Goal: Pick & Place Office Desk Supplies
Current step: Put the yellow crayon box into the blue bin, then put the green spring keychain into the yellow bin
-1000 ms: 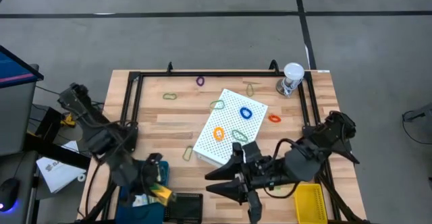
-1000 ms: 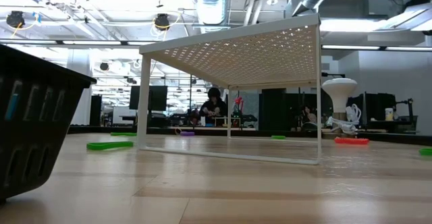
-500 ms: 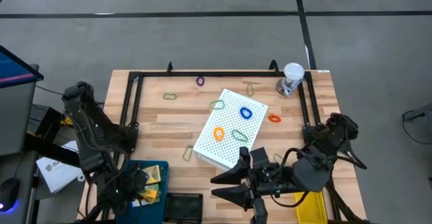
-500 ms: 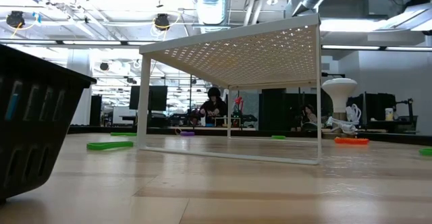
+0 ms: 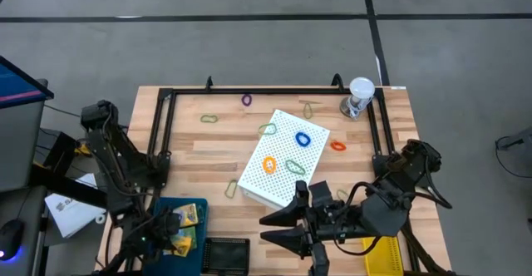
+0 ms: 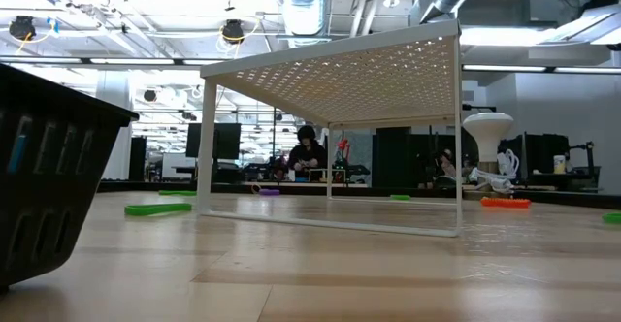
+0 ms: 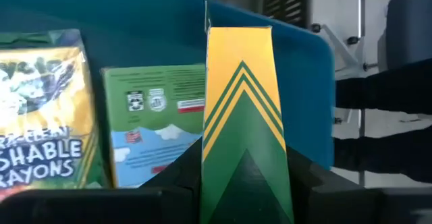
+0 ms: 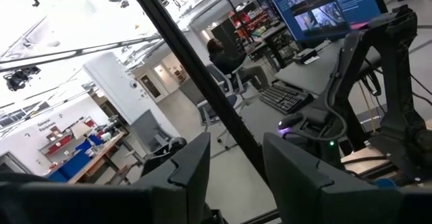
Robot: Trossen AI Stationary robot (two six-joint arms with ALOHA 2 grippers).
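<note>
left gripper, apparently gripping crayon box

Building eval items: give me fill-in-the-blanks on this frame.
The left gripper holds a crayon box over a ___ bin. The blue loop lies on the white perforated ___. The right gripper has its fingers ___, holding nothing. The white-topped lamp stands at the table's far ___ corner.
Missing: blue; stand; open; right.

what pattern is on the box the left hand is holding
Yellow with green chevron stripes on the crayon box; the left wrist view shows it best.
</note>
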